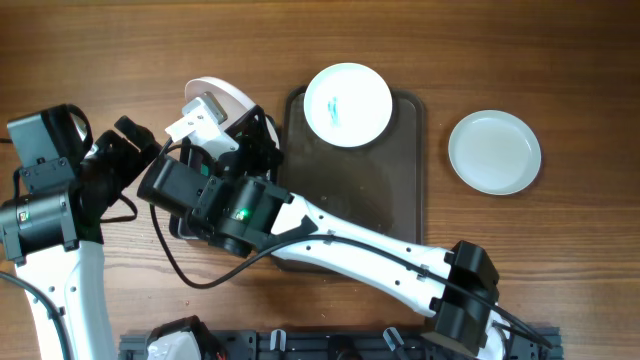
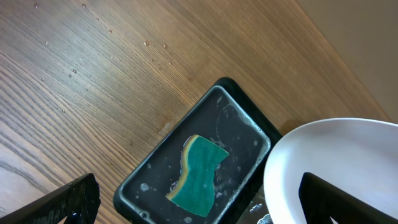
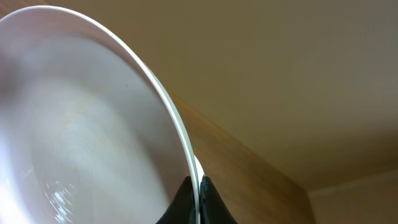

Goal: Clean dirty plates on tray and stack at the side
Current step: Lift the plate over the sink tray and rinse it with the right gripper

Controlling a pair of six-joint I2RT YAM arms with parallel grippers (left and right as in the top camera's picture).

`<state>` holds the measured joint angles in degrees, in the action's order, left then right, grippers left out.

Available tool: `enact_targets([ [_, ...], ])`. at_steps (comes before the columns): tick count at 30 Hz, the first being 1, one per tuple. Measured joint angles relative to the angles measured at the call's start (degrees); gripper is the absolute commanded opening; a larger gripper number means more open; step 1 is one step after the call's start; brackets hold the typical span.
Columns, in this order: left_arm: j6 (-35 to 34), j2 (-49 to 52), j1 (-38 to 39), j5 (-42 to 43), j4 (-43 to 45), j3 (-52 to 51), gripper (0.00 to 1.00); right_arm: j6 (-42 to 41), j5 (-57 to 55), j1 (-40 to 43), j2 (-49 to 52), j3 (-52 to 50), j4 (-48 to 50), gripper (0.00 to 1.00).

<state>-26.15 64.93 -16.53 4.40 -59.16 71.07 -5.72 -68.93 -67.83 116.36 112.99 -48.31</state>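
From overhead, a dark brown rectangular plastic tray lies at the middle of the brown wooden table; at its 12 o'clock end sits a round white plate smeared with blue-green; off the tray at 3 o'clock, apart from it on the bare wood, lies a clean round white plate; my right arm crosses the tray from 5 o'clock towards 10 o'clock, and my right gripper holds a third white plate tilted on edge just beside the tray's 10 o'clock corner, off the tray; my left gripper hovers at 9 o'clock of that plate, near it, though I cannot tell whether they touch.

In the left wrist view, my two black fingers stand wide apart at 7 and 5 o'clock with nothing between them; beneath them a small black rectangular dish, wet with droplets, holds a green and yellow sponge; the tilted plate's white rim fills 4 o'clock and covers the dish's near corner; water drops dot the wood at 11 o'clock.

In the right wrist view, my fingertips at 6 o'clock are pinched tight on the thin rim of the held plate; its wet white face fills the frame from 7 to 12 o'clock; a strip of table shows at 4 o'clock.
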Motion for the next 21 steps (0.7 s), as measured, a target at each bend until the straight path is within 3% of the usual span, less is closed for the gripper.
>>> enact_targets([
  [21,0.0,0.0,0.0,0.0,0.0,0.0,1.00,3.1,3.4,0.3,0.0,0.0,2.5,0.04],
])
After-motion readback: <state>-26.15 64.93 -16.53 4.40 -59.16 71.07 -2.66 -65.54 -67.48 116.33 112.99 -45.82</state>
